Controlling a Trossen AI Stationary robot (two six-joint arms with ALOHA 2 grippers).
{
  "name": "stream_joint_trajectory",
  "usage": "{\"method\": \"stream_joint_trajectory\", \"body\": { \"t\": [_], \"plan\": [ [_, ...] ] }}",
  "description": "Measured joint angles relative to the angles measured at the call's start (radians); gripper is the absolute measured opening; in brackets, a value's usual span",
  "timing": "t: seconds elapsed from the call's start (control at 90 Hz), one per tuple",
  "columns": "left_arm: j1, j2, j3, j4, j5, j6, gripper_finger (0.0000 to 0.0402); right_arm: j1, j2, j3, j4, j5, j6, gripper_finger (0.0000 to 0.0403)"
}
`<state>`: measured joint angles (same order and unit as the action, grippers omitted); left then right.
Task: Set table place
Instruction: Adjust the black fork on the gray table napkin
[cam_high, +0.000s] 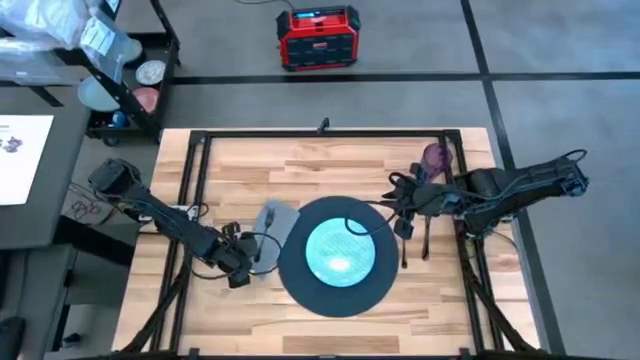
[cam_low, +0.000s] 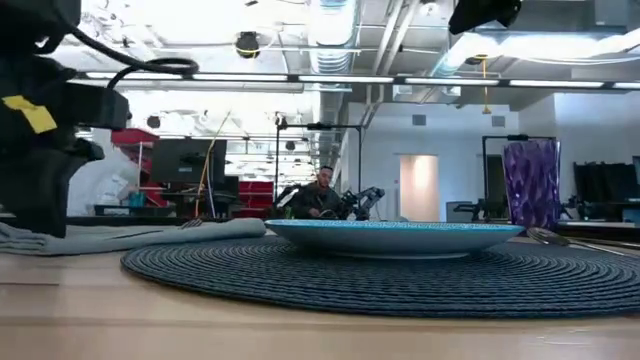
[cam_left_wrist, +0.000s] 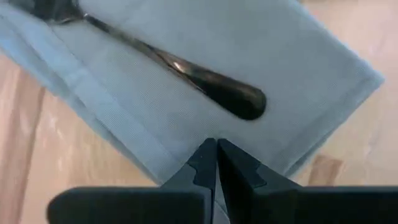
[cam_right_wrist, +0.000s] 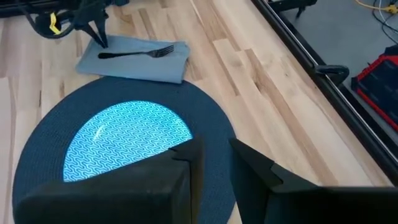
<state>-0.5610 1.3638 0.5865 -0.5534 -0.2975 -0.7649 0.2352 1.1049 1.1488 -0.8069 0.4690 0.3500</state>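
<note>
High view: dark grey round woven mat lies mid-table, carrying teal patterned round plate. Grey square cloth napkin touches the mat's left edge, bearing metal fork. Left gripper clenched, empty, at napkin. Right gripper parted above mat. Purple cup stands by far-right corner.

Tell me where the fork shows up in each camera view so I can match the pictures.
High view: the fork lies on the grey napkin, left of the dark mat.
Low view: only a dark tip on the napkin, left of the plate; uncertain.
Left wrist view: handle crosses the napkin.
Right wrist view: far side, on the napkin.
Shared landmark: the napkin.
</note>
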Motion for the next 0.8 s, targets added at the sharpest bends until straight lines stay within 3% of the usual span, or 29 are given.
{"method": "stream_joint_trajectory", "body": {
  "t": [0.656,0.8],
  "plan": [
    [0.009,0.047,0.0,0.349,0.005,0.139,0.0,0.0,0.002,0.0,0.014,0.001,-0.001,0.006],
    [0.013,0.043,0.004,0.256,-0.005,0.117,0.0,0.0,0.002,0.0,0.017,0.001,-0.001,0.006]
  ]
}}
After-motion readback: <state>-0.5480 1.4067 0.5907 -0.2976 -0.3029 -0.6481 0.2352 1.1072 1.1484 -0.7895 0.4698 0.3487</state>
